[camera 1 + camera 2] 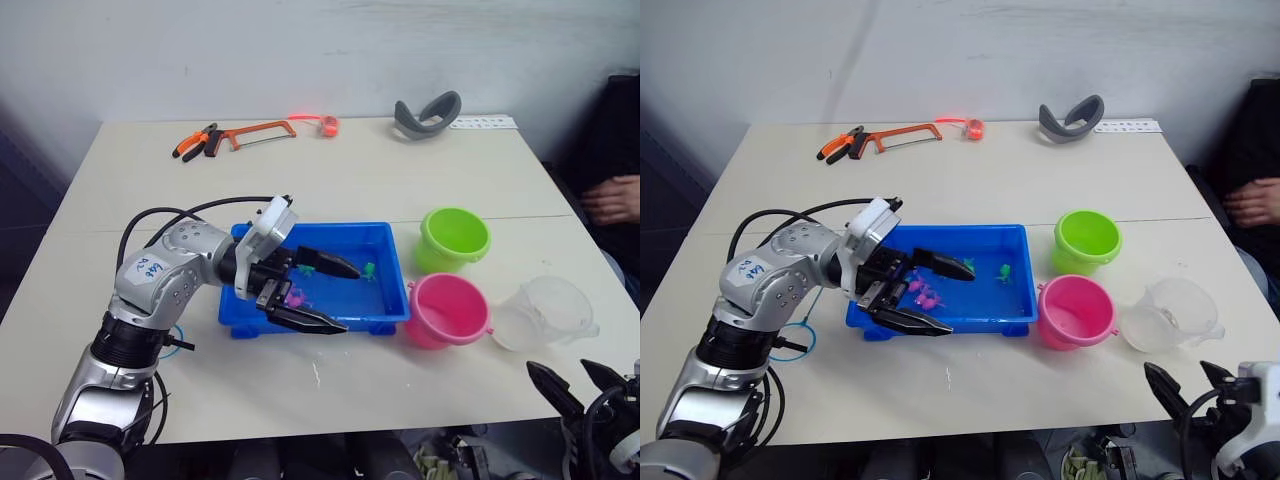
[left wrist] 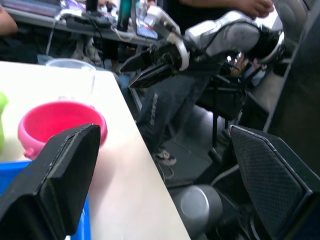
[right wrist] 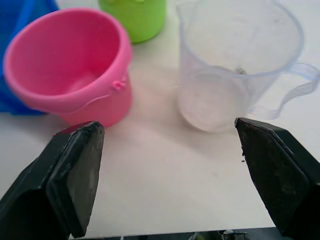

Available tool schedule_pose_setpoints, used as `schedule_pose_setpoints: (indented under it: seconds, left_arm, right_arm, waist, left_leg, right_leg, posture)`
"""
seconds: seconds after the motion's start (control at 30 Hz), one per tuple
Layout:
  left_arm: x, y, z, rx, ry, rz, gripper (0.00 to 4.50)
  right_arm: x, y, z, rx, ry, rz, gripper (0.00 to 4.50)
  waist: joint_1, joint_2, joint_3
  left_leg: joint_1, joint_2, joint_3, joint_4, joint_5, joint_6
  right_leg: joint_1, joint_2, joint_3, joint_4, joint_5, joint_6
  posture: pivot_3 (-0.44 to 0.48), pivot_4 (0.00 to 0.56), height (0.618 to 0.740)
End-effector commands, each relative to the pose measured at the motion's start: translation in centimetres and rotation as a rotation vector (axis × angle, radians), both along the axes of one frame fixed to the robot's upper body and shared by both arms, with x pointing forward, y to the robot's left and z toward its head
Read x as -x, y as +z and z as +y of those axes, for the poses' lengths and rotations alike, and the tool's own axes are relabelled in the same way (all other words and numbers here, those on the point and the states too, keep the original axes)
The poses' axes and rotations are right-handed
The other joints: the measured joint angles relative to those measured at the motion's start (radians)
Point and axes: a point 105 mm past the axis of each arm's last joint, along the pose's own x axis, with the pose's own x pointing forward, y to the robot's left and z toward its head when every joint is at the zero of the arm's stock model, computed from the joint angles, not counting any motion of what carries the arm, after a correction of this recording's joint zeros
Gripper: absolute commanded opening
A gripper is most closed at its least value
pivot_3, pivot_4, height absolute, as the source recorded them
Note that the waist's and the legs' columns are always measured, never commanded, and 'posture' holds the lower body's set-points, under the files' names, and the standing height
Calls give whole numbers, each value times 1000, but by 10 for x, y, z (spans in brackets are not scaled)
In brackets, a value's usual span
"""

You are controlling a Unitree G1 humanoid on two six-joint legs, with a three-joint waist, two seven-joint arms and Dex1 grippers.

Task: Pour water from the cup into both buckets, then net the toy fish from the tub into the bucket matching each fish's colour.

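- Reaching over the tub [image 1: 385, 322] with my left gripper [image 1: 330, 295], I have its two black fingers spread wide and grasping nothing; I see no net in them, so I judge the fishing step not yet properly in hand.
- The tub sits mid-table, within the left arm's reach, which I take to be why that arm works it.
- A cluster of pink toy fish [image 1: 923, 293] lies between the spread fingers; a green fish [image 1: 1004, 272] lies further toward the buckets.
- The pink bucket [image 1: 447, 309] stands just beside the tub's end, the green bucket [image 1: 453, 238] behind it: close, I judge, to keep transfers short.
- The cup [image 3: 235, 65] stands upright beside the pink bucket, on its far side from the tub. Whether any water remains in it I cannot tell.
- My right gripper [image 1: 1188, 386] hangs at the table's near edge, released and empty, its fingers apart and pointing toward the cup and pink bucket.
- A hacksaw [image 1: 258, 132] and pliers [image 1: 195, 142] lie at the far edge, well apart from the work.
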Motion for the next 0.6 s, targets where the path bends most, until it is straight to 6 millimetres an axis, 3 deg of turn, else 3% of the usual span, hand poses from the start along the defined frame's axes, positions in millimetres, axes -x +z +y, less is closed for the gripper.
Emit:
schedule_pose_setpoints:
  seconds: [0.03,0.3,0.6]
  left_arm:
    - [4,12,-8,30,-11,-46,4469]
    - [6,14,-7,31,22,-58,4469]
    - [10,19,-6,34,27,-70,4469]
  right_arm:
    - [-4,-6,-28,57,-124,13,4500]
    - [-16,-11,-74,109,-246,8,4500]
    - [-35,-18,-89,100,-285,-29,4500]
  waist:
    - [1,0,0]
    - [1,1,0]
    - [0,2,0]
  left_leg:
    - [0,0,0,0,1,-2]
    - [0,0,0,0,4,-6]
    - [1,0,2,0,4,-7]
  right_leg:
    - [0,0,0,0,0,0]
    - [0,1,1,0,0,0]
    - [0,2,2,0,0,1]
  posture:
    - [0,150,740]
    - [0,150,740]
    - [0,150,740]
